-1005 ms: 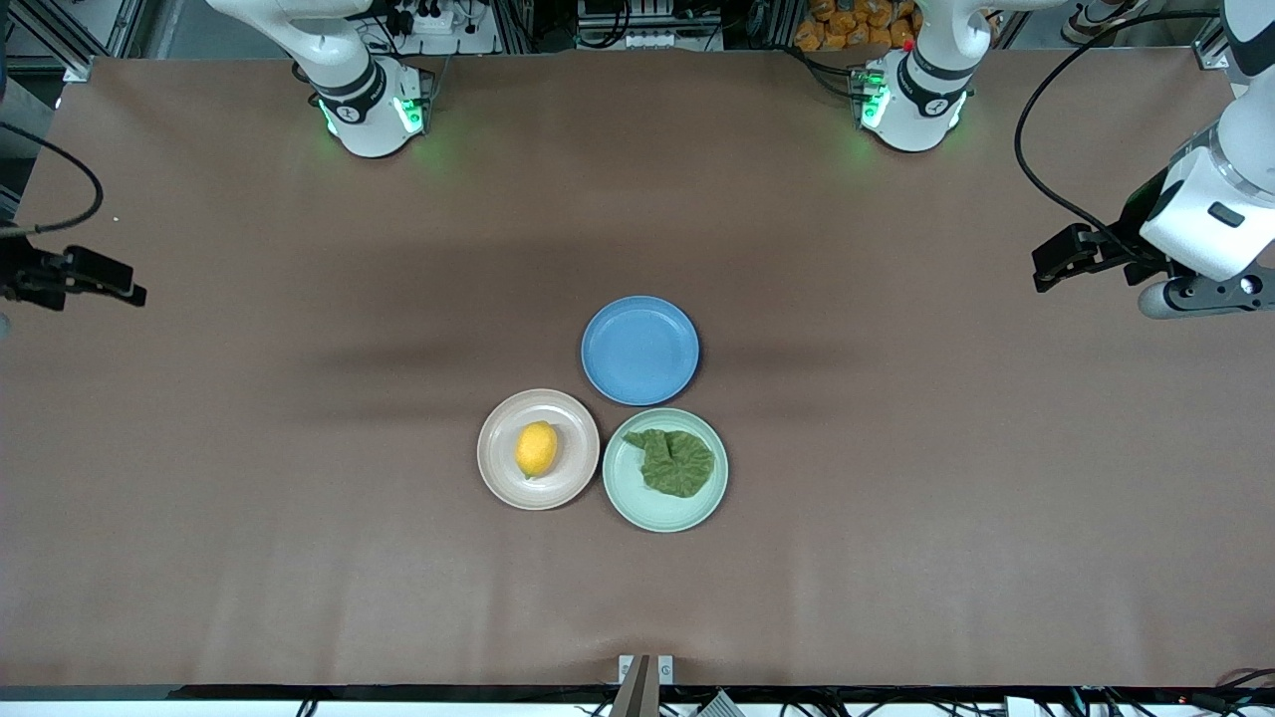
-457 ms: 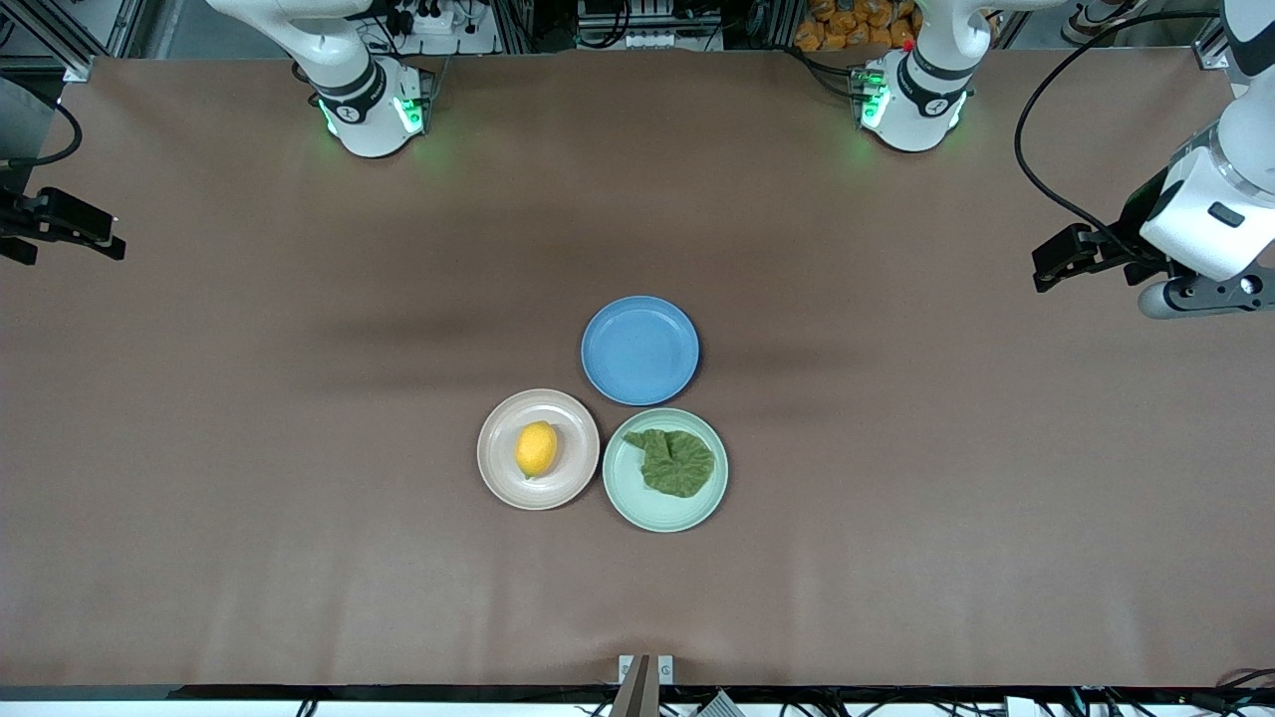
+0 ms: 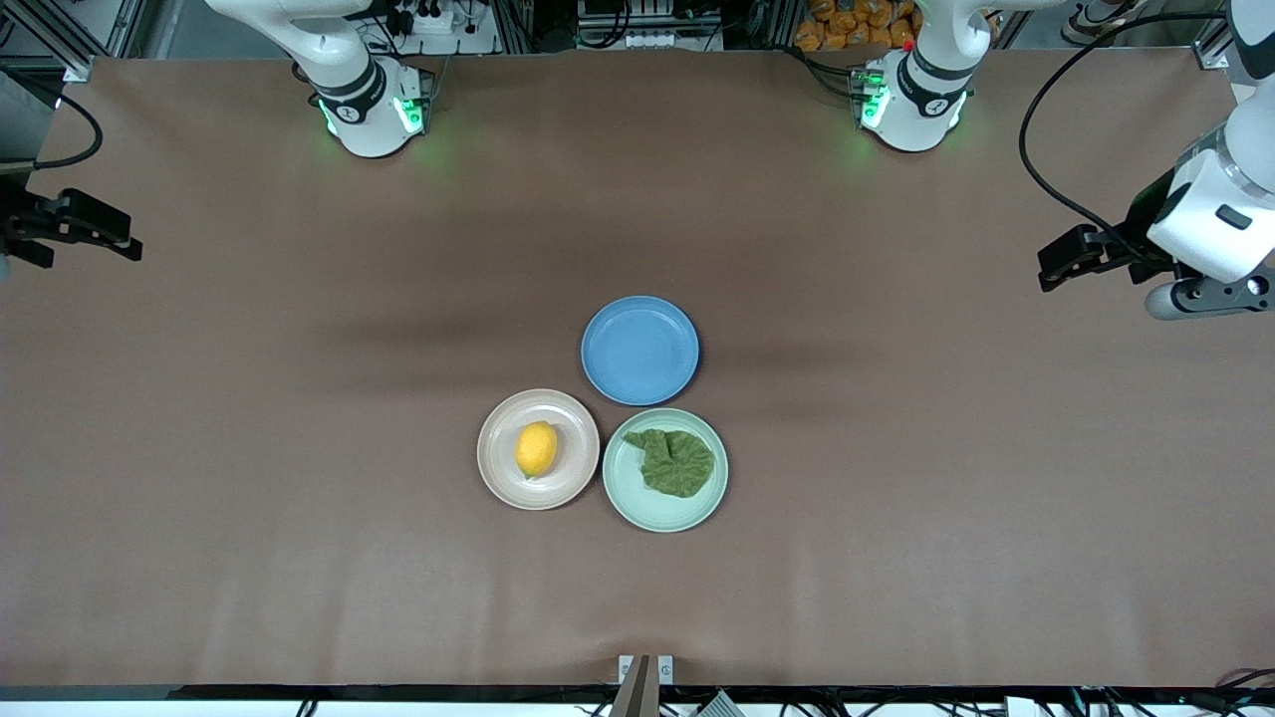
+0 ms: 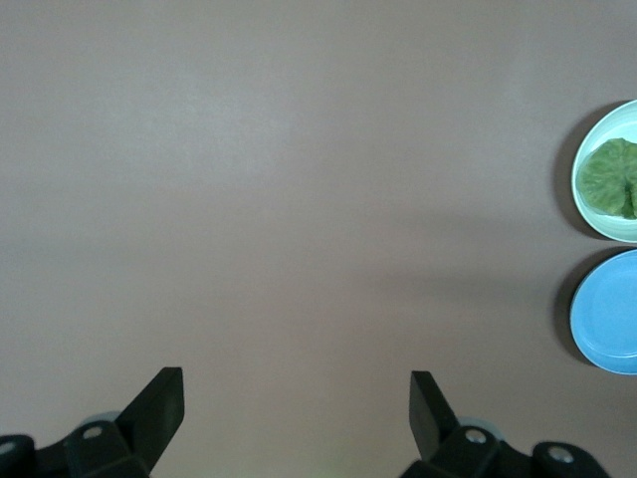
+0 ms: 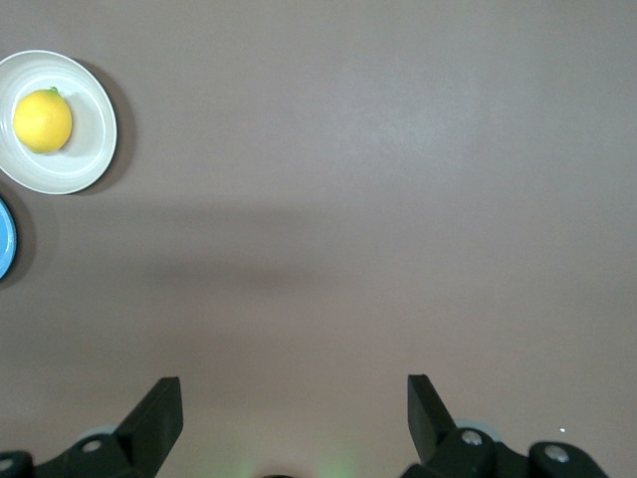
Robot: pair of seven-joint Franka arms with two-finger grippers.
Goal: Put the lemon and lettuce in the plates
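Brown tabletop (image 3: 299, 558): nothing on it shifted over the last second.

Right gripper (image 5: 294, 398): drifts a little while hanging over the tabletop's edge at the right arm's end, well apart from the plates. Fingers spread wide, nothing between them.

Left gripper (image 4: 297, 398): creeps slightly along the edge at the left arm's end. Likewise spread wide and empty.

Blue plate (image 3: 639, 350): bare, mid-tabletop, no part in the job.

Mint-green plate (image 3: 628, 508): just beside the blue one, nearer the front camera's edge. Carries the lettuce (image 3: 677, 462), lying flat and wholly inside the rim, same as a second ago.

Beige-pink plate (image 3: 498, 468): touching or nearly touching the green one, on the side toward the right arm's end. Holds the lemon (image 3: 536, 448), resting near the plate's middle, unmoved.

Reads as task complete: both items plated, both arms pulled back to the tabletop's ends. Nothing left but to park.
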